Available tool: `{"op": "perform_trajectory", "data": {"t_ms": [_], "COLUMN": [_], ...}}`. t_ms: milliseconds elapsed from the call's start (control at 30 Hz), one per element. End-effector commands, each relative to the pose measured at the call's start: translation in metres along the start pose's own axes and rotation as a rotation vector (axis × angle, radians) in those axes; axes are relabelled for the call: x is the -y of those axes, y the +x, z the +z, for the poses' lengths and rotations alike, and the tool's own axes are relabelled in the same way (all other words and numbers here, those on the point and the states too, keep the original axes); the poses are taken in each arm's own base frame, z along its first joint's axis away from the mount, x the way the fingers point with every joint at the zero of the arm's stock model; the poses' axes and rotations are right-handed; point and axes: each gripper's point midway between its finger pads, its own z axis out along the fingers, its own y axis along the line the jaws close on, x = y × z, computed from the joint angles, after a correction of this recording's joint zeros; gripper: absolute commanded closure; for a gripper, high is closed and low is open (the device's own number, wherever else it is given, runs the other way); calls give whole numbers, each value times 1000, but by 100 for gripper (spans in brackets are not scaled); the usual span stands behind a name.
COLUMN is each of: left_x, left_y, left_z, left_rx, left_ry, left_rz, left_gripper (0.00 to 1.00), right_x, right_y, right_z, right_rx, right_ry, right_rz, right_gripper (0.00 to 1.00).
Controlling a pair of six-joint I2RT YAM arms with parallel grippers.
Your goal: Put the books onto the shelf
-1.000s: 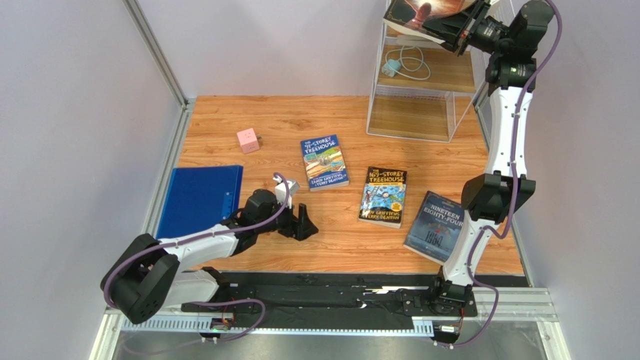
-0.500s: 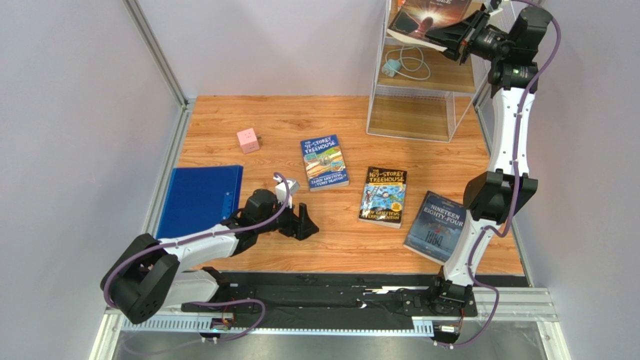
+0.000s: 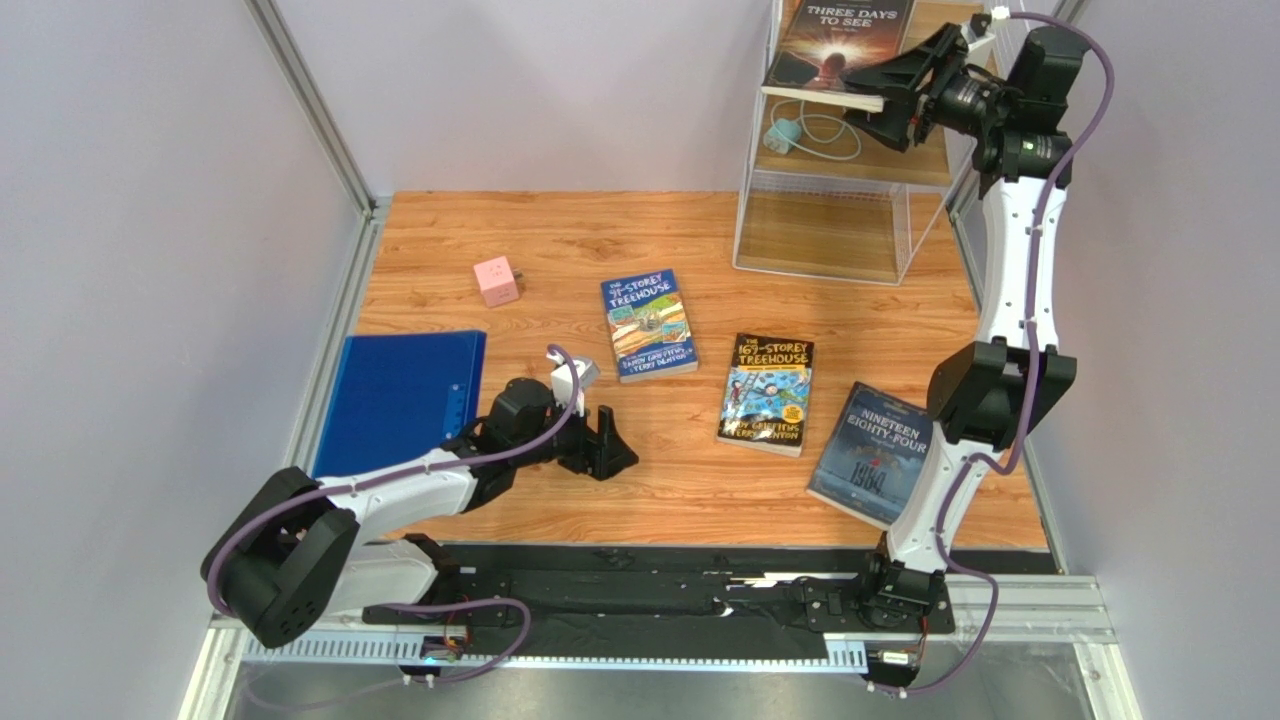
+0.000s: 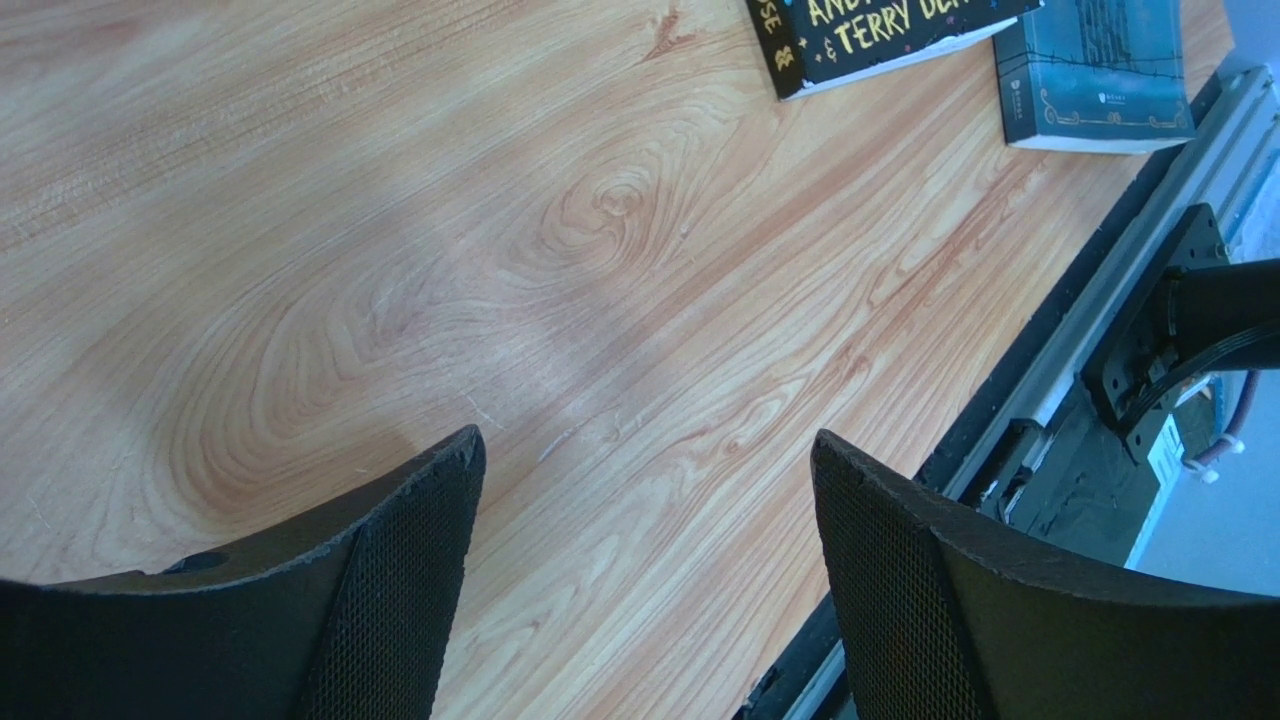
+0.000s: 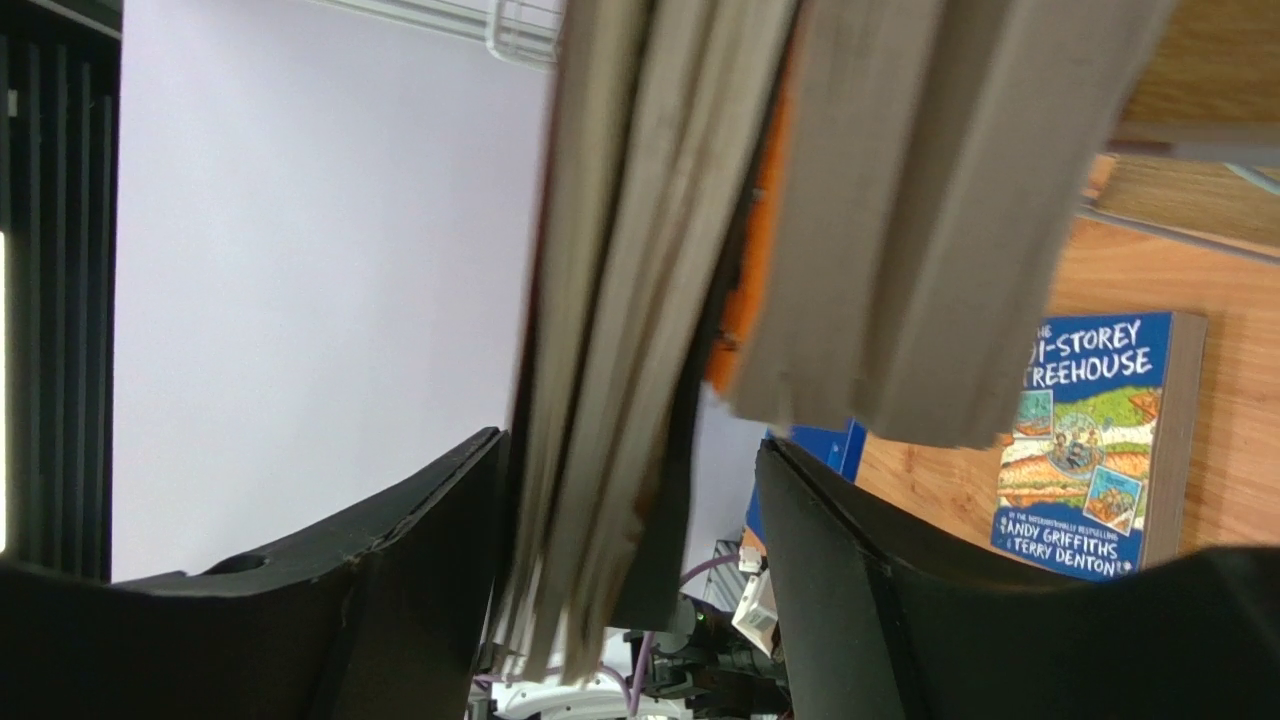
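Note:
The dark book "Three Days to See" (image 3: 842, 33) lies on the top board of the white wire shelf (image 3: 819, 233). My right gripper (image 3: 899, 86) is at that book's near edge, open. In the right wrist view its page edges (image 5: 631, 225) stand between the jaws (image 5: 628, 443), close to the left finger with a gap to the right one. Another book's page block (image 5: 917, 195) lies beside it. On the table lie two Treehouse books (image 3: 649, 323) (image 3: 768, 393) and grey-blue "Nineteen Eighty-Four" (image 3: 872, 453). My left gripper (image 3: 609, 447) rests low over bare wood, open and empty (image 4: 646, 443).
A blue flat folder (image 3: 398, 401) lies at the left of the table, beside my left arm. A pink cube (image 3: 496, 279) sits behind it. A white cable with a plug (image 3: 812, 128) lies on the shelf's middle board. The black base rail (image 4: 1082, 435) runs along the near edge.
My right gripper has opened from shut on the dark book. The book has tipped from a slant to lying flat on the top board. The left arm has not moved.

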Motion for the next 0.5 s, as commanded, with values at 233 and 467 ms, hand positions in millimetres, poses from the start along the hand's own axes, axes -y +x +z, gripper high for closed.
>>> {"op": "perform_trajectory", "data": {"t_ms": [233, 467], "left_x": [10, 10], "left_y": [-9, -9], "left_z": [1, 2], "left_rx": [40, 41], "left_ry": [44, 46], "left_rz": [19, 19], "left_gripper": [16, 16], "right_x": [-26, -39], "right_y": [37, 49], "right_z": [-17, -19], "right_rx": [23, 28], "right_ry": [32, 19], "right_rz": [-118, -152], "right_gripper": [33, 34]}}
